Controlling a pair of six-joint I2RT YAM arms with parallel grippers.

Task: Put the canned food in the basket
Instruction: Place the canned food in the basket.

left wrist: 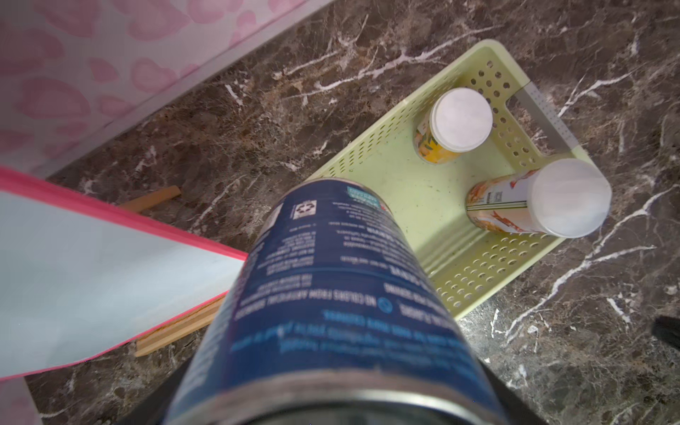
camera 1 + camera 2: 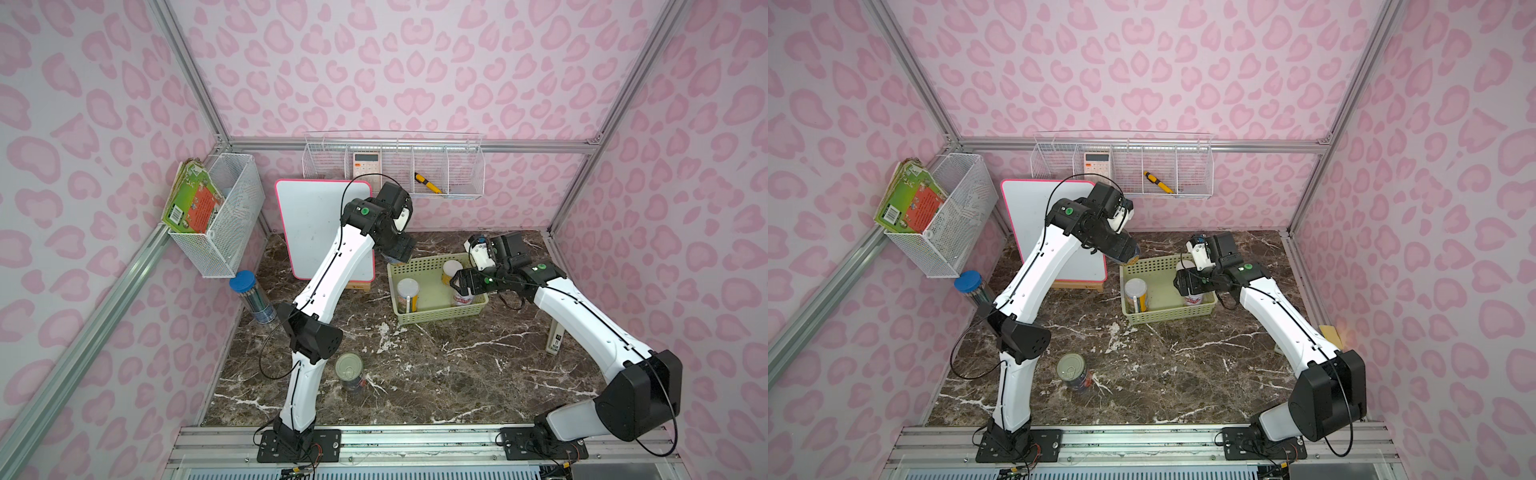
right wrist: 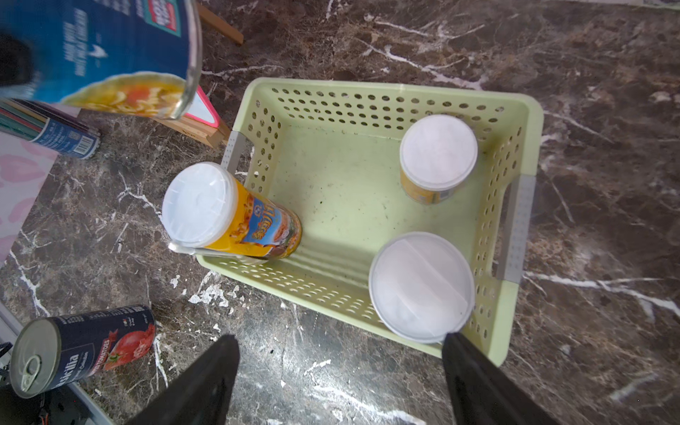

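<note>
The pale green basket (image 2: 436, 318) (image 3: 331, 290) stands at the back right of the marble table. Three white-lidded cans stand in it: one at its near left (image 2: 407, 289) (image 3: 198, 204), one at the far side (image 2: 452, 268) (image 3: 438, 151), one at its near right (image 3: 421, 287). My left gripper (image 2: 399, 249) is shut on a blue-and-yellow can (image 1: 331, 276) (image 3: 110, 48), held above the basket's far left corner. My right gripper (image 3: 340, 342) (image 2: 457, 282) hangs open over the near right can, holding nothing. A dark can (image 2: 349, 368) (image 3: 81, 346) with a pull-tab top stands on the table near the front left.
A pink-edged whiteboard (image 2: 324, 224) leans on a wooden stand left of the basket. A clear tube with a blue lid (image 2: 249, 295) stands by the left wall under a wire basket (image 2: 224, 216). A wire rack (image 2: 395, 166) hangs on the back wall. A stapler (image 2: 555, 340) lies by the right wall.
</note>
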